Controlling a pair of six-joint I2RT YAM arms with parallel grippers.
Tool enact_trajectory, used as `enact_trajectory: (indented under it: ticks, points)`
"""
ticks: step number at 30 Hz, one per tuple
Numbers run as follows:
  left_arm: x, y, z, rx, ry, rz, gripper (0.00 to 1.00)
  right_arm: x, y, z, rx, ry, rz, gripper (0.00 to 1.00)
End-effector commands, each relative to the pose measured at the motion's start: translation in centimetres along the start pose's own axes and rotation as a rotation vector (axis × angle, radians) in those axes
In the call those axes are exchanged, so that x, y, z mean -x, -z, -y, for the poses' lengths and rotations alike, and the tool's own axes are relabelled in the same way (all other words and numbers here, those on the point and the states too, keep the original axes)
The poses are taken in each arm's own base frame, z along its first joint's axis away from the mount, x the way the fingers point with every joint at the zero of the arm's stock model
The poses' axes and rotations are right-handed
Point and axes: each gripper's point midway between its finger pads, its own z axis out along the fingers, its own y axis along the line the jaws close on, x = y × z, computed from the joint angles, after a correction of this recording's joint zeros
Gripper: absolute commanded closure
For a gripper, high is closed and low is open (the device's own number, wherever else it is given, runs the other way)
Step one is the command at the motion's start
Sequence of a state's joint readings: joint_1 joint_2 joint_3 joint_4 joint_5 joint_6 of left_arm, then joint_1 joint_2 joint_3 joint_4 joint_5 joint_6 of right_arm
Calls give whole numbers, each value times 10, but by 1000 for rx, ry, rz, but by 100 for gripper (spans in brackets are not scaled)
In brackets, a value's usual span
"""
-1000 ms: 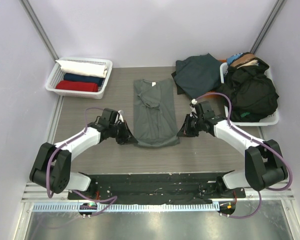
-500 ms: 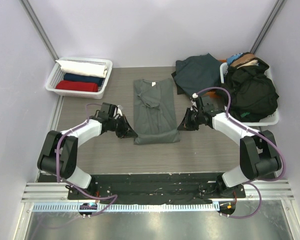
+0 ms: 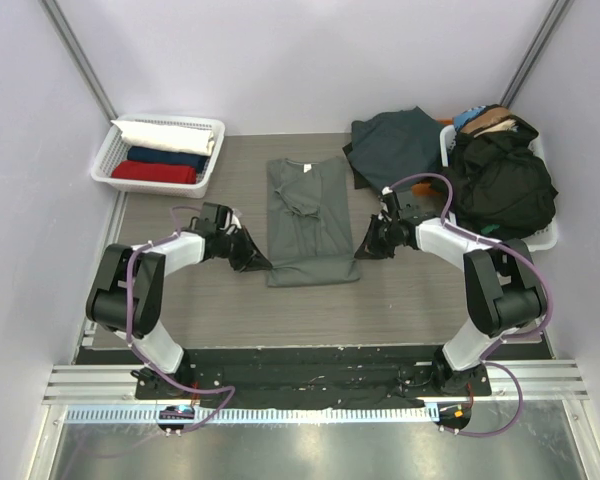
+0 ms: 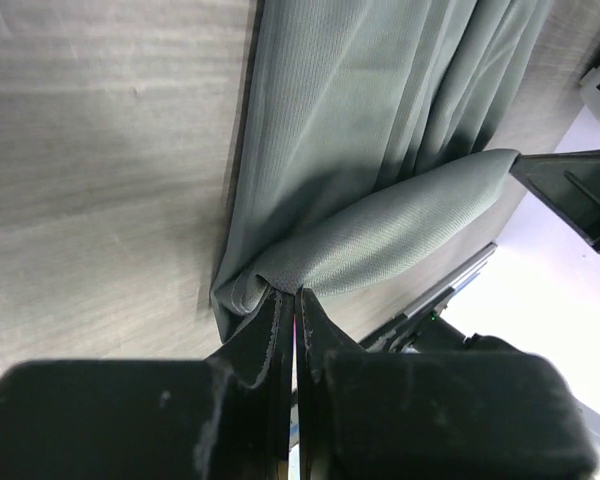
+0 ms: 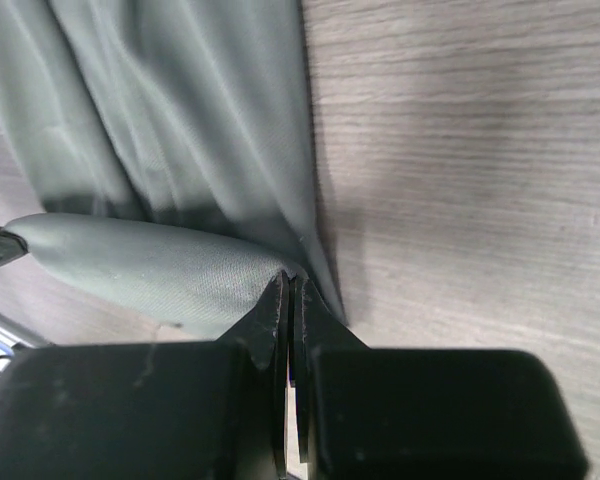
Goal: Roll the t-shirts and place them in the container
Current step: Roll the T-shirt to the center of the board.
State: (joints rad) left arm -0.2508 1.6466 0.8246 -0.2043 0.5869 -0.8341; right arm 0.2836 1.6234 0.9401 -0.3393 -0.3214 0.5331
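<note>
Top external view shows the table (image 3: pixel 180 300) with one grey-green shirt (image 3: pixel 308 215) laid flat in the middle, its collar away from the arms. A heap (image 3: pixel 500 185) of unrolled shirts fills the right basket (image 3: pixel 545 240) and spills beside it. The left basket (image 3: pixel 105 165) holds three rolled shirts (image 3: pixel 165 155).

The step in hand looks like the start of the roll. The left gripper (image 3: pixel 263 266) sits at the near left corner of the shirt and the right gripper (image 3: pixel 361 252) at the near right corner. Each has its fingers pressed together, pinching the hem (image 4: pixel 400 215).

Both wrist views show that hem lifted into a soft fold lying over the flat cloth and stretched between the two grippers. The rest of the shirt lies beyond the fingertips, on the table.

The next move probably calls for both corners to travel towards the collar together, evenly, with the fold kept low and tight so that the roll does not skew.
</note>
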Motion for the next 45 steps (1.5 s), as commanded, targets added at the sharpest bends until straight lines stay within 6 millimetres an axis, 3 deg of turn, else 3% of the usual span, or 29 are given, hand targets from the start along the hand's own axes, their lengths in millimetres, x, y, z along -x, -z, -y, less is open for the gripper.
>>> enact_trajectory:
  ticks: [1,5,6,10,15,17,20,22,25,27,29,31,38,42,45]
  points:
    - [24,-4,10,-19,-26,57,94,24,-5,-5,10,-3,68,99]
    - [29,-8,9,-12,-24,69,88,28,-6,-8,21,-7,84,99]
    - [31,-8,9,-10,-25,76,82,29,-5,-8,20,-7,89,98]
    - [38,-4,15,-11,-35,109,78,36,0,-15,35,-8,111,95]
    - [43,7,26,-14,-62,141,66,43,15,-22,45,5,162,62]
    - [46,19,31,-7,-83,178,59,46,24,-23,40,15,184,56]
    - [46,38,43,-13,-114,227,58,51,43,-30,42,37,224,54]
    - [42,47,47,-23,-129,244,61,51,56,-38,68,54,240,55]
    - [24,51,50,-48,-138,208,74,36,65,-52,147,73,203,72]
    - [9,52,59,-77,-169,194,86,23,63,-57,188,64,168,92]
    - [-4,47,59,-92,-170,176,98,11,63,-74,293,76,140,99]
    - [-16,40,71,-136,-192,156,100,-6,56,-79,344,50,97,99]
    - [-38,12,78,-194,-204,85,100,-42,32,-118,521,70,2,99]
    - [-39,-2,80,-236,-203,78,100,-57,11,-117,557,34,-49,99]
    - [-35,-13,77,-244,-197,86,100,-56,-4,-114,559,31,-46,99]
